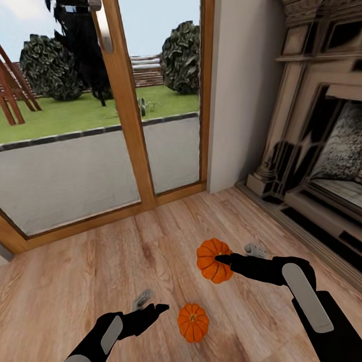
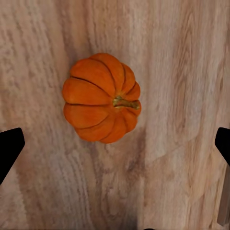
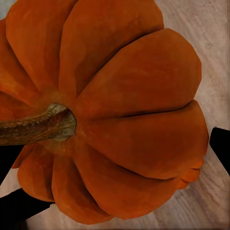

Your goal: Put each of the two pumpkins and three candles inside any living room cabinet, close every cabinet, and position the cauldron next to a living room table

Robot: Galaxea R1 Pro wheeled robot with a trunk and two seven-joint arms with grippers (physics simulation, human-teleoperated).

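Pumpkins are what the robot works on now, and both are in view. The right gripper (image 1: 219, 259) pinches one pumpkin (image 1: 213, 261) and holds it up above the wooden floor (image 1: 100, 262). In the right wrist view this held pumpkin (image 3: 120, 120) is very close, with its brown stem (image 3: 33, 125) pointing to the side, and a black fingertip sits at each side of it.

The other pumpkin (image 1: 193, 322) lies on the floor, just beside the left gripper (image 1: 157, 310). In the left wrist view the left gripper's jaws are spread wide, with the floor pumpkin (image 2: 101, 97) ahead of them and not yet between them.

I think the step now is to pick up the second pumpkin. To do it well, the left arm should slide forward until the pumpkin sits right in the middle of the two fingers. Then it should close slowly on the round sides, not on the stem. The pumpkin is round, so it may roll away if one finger bumps it first. The right gripper should keep its squeeze tight.

A glass door (image 1: 64, 130) and a fireplace (image 1: 329, 138) are near.
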